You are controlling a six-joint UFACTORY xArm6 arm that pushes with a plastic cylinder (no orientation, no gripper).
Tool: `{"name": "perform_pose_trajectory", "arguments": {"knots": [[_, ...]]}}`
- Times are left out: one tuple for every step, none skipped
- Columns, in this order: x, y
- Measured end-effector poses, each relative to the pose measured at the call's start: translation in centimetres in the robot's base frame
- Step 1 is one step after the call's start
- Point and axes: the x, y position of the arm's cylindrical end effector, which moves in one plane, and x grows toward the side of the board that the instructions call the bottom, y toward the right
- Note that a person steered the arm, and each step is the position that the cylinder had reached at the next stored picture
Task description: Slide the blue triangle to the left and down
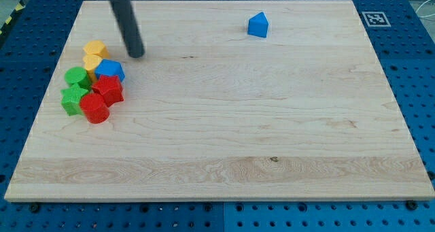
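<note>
Rod leans slightly from the view's top-left; my tip (136, 54) hangs just above the bare board, up and to the right of the clustered blue block (110, 70).

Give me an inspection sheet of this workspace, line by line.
Surface: light wooden board on a blue perforated table.
Job's things: two blue blocks; one alone near the view's top, one in the left cluster. Which one is the triangle cannot be told.
Clutter: yellow blocks, green blocks and red blocks packed together at the view's left.
Tool: dark rod, my tip just above the bare board, up and to the right of the cluster's blue block, right of the yellow ones.
Cables: a thin white one at the view's top right corner.
Surroundings: fiducial marker at the board's top right corner.
</note>
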Motion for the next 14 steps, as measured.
{"name": "perform_pose_trajectory", "arguments": {"knots": [[1.7, 7.7], [2.0, 16.4], [0.7, 23.1], [-5.4, 24.2], [-8.5, 24.2], [-8.5, 24.3], [-8.8, 22.2], [-9.0, 18.6], [-11.1, 16.7], [-14.0, 15.5], [-14.5, 13.1], [-13.2, 10.8], [-9.1, 9.4], [-3.2, 7.5]]}}
